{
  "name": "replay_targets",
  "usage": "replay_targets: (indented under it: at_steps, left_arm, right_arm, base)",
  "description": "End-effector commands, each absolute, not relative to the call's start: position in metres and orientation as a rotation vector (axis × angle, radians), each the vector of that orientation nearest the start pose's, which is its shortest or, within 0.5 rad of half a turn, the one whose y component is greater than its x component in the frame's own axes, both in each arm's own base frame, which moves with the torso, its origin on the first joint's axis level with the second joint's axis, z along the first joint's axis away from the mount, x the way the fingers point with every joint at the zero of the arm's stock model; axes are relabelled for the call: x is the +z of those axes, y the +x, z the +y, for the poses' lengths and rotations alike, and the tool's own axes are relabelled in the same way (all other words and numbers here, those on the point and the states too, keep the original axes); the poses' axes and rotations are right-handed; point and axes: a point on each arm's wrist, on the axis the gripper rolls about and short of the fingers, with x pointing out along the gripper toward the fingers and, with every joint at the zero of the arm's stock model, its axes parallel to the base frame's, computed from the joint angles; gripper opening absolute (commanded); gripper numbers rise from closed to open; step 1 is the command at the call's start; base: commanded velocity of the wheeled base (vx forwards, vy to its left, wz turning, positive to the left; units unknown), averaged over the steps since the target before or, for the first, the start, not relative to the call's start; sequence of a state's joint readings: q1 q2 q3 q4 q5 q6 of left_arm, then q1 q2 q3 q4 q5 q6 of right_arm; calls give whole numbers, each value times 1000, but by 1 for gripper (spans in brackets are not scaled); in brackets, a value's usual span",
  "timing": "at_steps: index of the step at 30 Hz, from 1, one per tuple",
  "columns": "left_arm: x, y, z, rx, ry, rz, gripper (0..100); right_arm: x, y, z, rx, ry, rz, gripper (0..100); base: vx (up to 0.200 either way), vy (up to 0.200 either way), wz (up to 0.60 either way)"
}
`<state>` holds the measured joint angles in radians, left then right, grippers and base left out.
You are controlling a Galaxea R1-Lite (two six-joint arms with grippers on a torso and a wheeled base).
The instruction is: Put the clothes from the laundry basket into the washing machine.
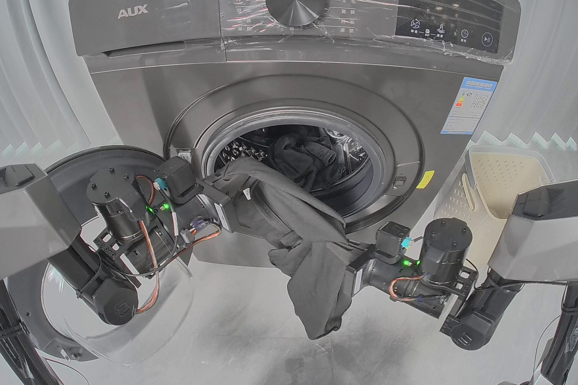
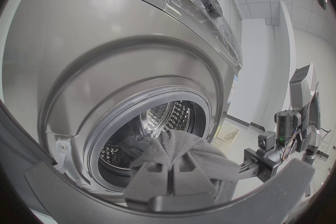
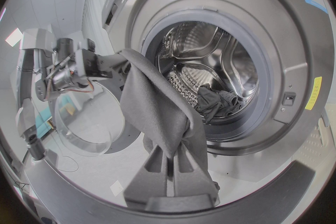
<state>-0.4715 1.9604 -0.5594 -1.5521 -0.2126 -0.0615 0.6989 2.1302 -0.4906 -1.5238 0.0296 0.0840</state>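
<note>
Both arms are up at the mouth of the washing machine (image 1: 150,85), sharing one load. The left tool (image 2: 170,165) is clamped tight on one end of a grey garment (image 1: 301,224), its fingers pinched together with the cloth bunched over them, and the rim of the opening is just beyond its tip. The right tool (image 3: 170,158) sits lower and out in front of the opening, and it is also closed firmly on the same garment. The cloth runs down in a slack band from the left tool to the right one. A long fold hangs below the right tool toward the floor (image 1: 241,332), without touching it.

Past both tools, inside the drum (image 3: 210,46), a heap of black clothes (image 1: 301,157) lies on the bottom, well apart from the grey piece. The door (image 1: 66,163) stands swung open on the outer side of the left tool, behind its arm. The cream laundry basket (image 1: 500,181) stands on the outer side of the right tool, close against the machine's front corner.
</note>
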Motion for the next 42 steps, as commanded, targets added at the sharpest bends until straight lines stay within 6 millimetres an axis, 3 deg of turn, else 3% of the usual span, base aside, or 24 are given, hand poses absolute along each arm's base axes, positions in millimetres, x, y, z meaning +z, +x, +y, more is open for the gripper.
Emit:
replay_targets:
  at_steps: [1,11,15,22,30,35,42]
  left_arm:
    - [132,283,-148,-683,-77,-129,0]
    - [129,287,-147,-643,-76,-123,0]
    - [130,286,-147,-641,-77,-123,0]
    - [129,287,-145,-635,-76,-121,0]
    - [130,282,-143,-635,-77,-115,0]
    - [137,265,-134,-638,-79,-113,0]
    - [146,249,-126,-638,-82,-131,0]
  right_arm:
    - [71,238,190,743,48,148,0]
    - [71,230,197,842,58,157,0]
    - [78,236,198,834,70,122,0]
    - [106,228,193,975,121,52,0]
    - [97,250,168,874,92,65,0]
    - [98,271,163,767,96,29,0]
    - [110,264,160,744,106,-3,0]
  base:
    - [0,0,0]
    - [0,0,0]
    - [0,0,0]
    - [0,0,0]
    - [0,0,0]
    - [0,0,0]
    - [0,0,0]
